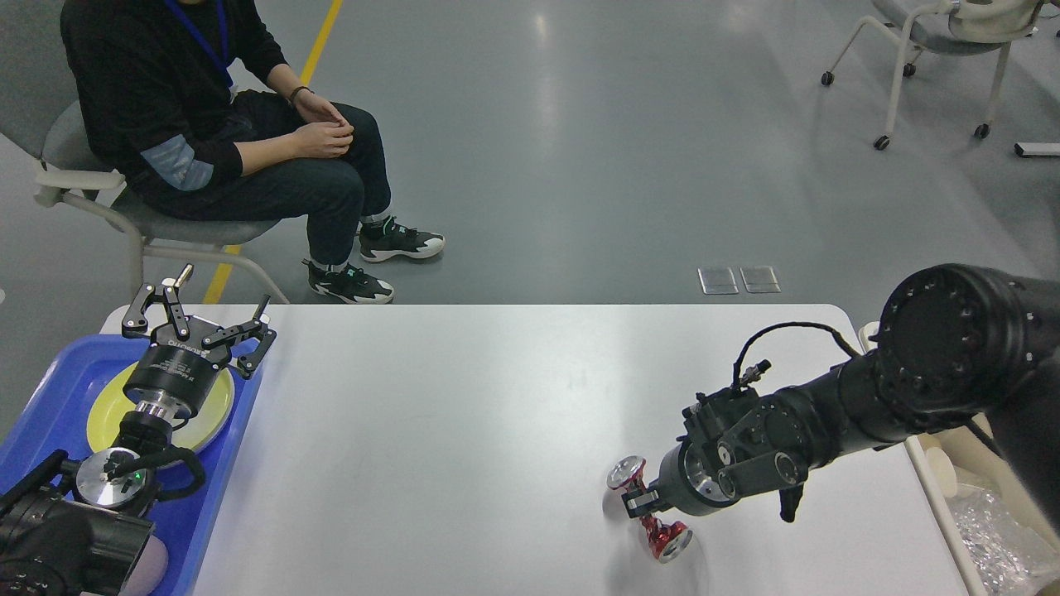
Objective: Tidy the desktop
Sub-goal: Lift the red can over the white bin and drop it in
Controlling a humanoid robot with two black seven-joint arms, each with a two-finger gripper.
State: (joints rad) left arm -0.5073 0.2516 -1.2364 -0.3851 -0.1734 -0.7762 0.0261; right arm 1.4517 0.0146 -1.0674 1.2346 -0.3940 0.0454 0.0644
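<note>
The desktop (464,414) is a wide white tabletop with rounded corners. Near its front right, my right gripper (639,502) is shut on a crushed red can (667,538), gripping it at the dented middle. The can's silver ends stick out on either side, and the can is tilted with a shadow beneath it. At the far left, my left gripper (201,319) is open and holds nothing, hovering over a yellow plate (211,406) that lies in a blue tray (50,389).
A beige bin (932,459) with crumpled plastic stands past the table's right edge. A seated person (215,141) is beyond the far left corner. A wheeled chair (936,50) stands far back right.
</note>
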